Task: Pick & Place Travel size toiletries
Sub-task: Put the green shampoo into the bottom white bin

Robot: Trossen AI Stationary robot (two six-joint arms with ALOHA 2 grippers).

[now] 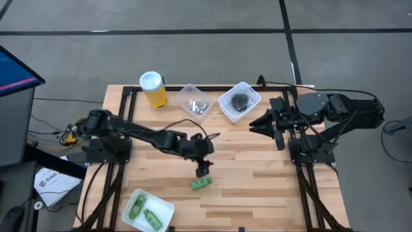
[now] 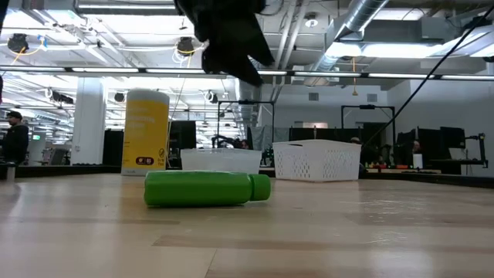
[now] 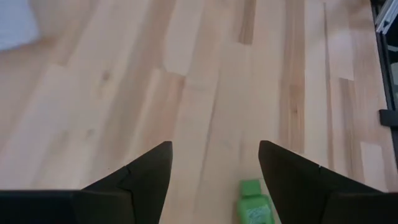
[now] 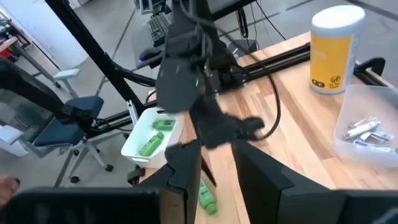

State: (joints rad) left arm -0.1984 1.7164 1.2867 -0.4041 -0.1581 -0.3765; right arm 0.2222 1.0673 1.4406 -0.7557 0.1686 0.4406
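One green mini bottle (image 1: 201,184) lies on its side on the wooden table, also seen in the low view (image 2: 207,188) and the left wrist view (image 3: 254,206). My left gripper (image 1: 203,169) hangs open just above it, toward the far side, touching nothing; its fingers (image 3: 214,155) stand apart over bare wood. Two more green bottles (image 1: 145,211) lie in a white tray. Slim silvery tubes (image 1: 200,106) lie in a clear tub, and dark round pieces (image 1: 239,101) in a white basket. My right gripper (image 1: 261,122) waits mostly shut at the table's right.
The white tray (image 1: 163,207) sits near the table's near-left edge. A tall yellow canister (image 1: 153,89), the clear tub (image 1: 188,95) and the white basket (image 1: 250,94) line the far edge. Bare wood lies between them and the bottle. People show in the room behind (image 2: 14,135).
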